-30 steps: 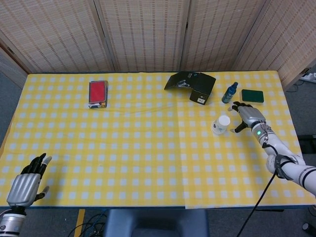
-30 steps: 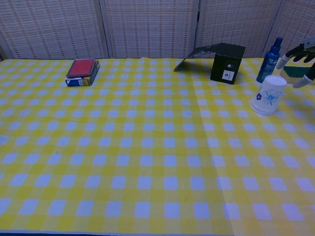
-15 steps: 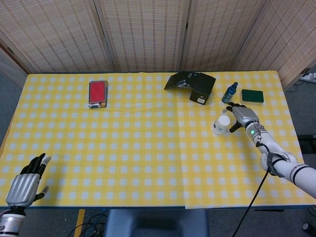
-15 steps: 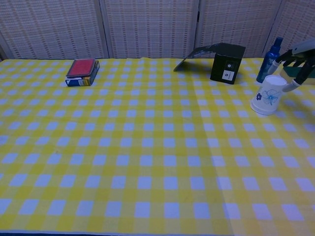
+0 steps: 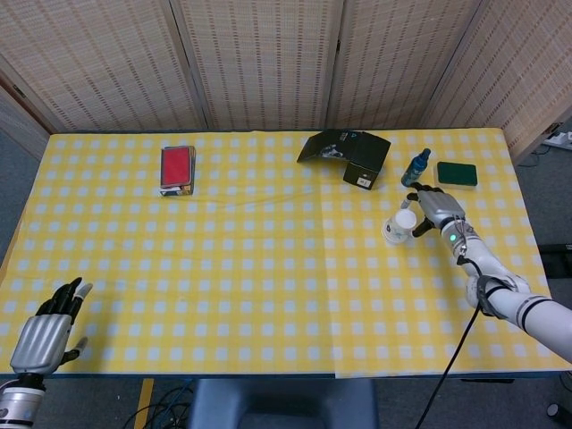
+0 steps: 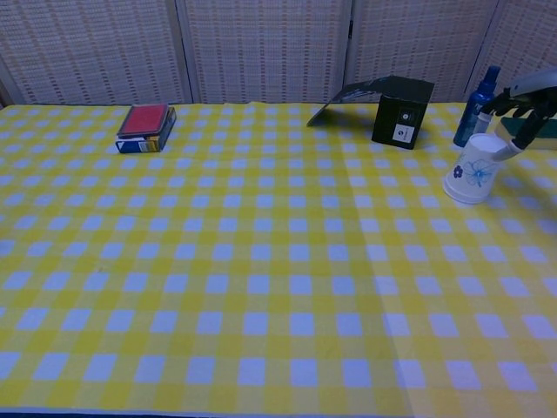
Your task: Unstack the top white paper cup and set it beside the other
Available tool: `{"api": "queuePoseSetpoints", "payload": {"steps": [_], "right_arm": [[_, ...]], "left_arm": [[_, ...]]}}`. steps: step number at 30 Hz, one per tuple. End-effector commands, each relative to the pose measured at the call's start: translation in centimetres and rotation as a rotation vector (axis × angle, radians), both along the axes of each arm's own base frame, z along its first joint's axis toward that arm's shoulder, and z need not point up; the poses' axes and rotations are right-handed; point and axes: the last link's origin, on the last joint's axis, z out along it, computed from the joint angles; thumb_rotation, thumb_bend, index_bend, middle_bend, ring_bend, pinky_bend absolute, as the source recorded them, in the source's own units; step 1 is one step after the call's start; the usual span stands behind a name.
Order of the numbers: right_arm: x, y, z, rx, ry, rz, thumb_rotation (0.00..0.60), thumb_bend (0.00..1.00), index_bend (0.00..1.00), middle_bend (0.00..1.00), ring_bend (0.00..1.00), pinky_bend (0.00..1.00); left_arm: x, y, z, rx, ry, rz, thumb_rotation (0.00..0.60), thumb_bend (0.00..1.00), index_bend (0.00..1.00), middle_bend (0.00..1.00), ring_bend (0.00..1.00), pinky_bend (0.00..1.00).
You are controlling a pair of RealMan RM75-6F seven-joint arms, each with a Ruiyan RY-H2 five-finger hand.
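Note:
The white paper cups (image 5: 399,227) stand stacked upside down at the right of the table, with a blue flower print showing in the chest view (image 6: 474,170). My right hand (image 5: 438,210) is just right of the stack, fingers spread around its top. In the chest view the right hand (image 6: 526,100) reaches in from the right edge, its thumb tip touching the cup's upper right side and the other fingers above and behind the rim. The cups are not lifted. My left hand (image 5: 45,335) rests open at the near left corner, far from the cups.
A blue spray bottle (image 5: 416,167) and a green pad (image 5: 456,173) sit just behind the cups. A black box (image 5: 362,161) with an open flap stands to their left. A red-topped box (image 5: 177,168) lies at the far left.
My right hand has moved left toward the cup stack, and its fingers now reach around the top. The cups and my left hand have not moved.

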Motion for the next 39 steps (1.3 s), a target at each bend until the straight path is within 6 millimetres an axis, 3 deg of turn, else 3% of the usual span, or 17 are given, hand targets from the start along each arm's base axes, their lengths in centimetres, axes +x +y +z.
{"api": "queuePoseSetpoints", "payload": {"steps": [1, 16, 30, 34, 39], "right_arm": [[0.1, 0.0, 0.0, -0.004, -0.002, 0.001, 0.6, 0.24, 0.35, 0.02, 0.0, 0.0], [1.9, 0.6, 2.1, -0.05, -0.037, 0.042, 0.6, 0.26, 0.38, 0.03, 0.0, 0.0], [7.9, 4.5, 7.7, -0.125, -0.074, 0.167, 0.6, 0.26, 0.39, 0.03, 0.0, 0.0], [8.8, 5.1, 7.9, -0.129, -0.085, 0.177, 0.6, 0.26, 0.39, 0.04, 0.0, 0.0], [8.9, 4.5, 6.1, -0.102, -0.099, 0.17, 0.6, 0.26, 0.39, 0.04, 0.0, 0.0]], "left_arm": [[0.0, 0.0, 0.0, -0.001, 0.0, -0.002, 0.6, 0.32, 0.04, 0.0, 0.0, 0.23], [0.3, -0.2, -0.1, 0.004, -0.001, -0.026, 0.6, 0.32, 0.03, 0.0, 0.0, 0.23], [1.2, -0.9, 0.0, 0.021, -0.008, -0.051, 0.6, 0.32, 0.03, 0.0, 0.0, 0.23], [1.3, -1.0, 0.1, 0.025, -0.012, -0.053, 0.6, 0.32, 0.03, 0.0, 0.0, 0.23], [1.4, -1.2, 0.2, 0.023, -0.016, -0.063, 0.6, 0.32, 0.03, 0.0, 0.0, 0.23]]}}
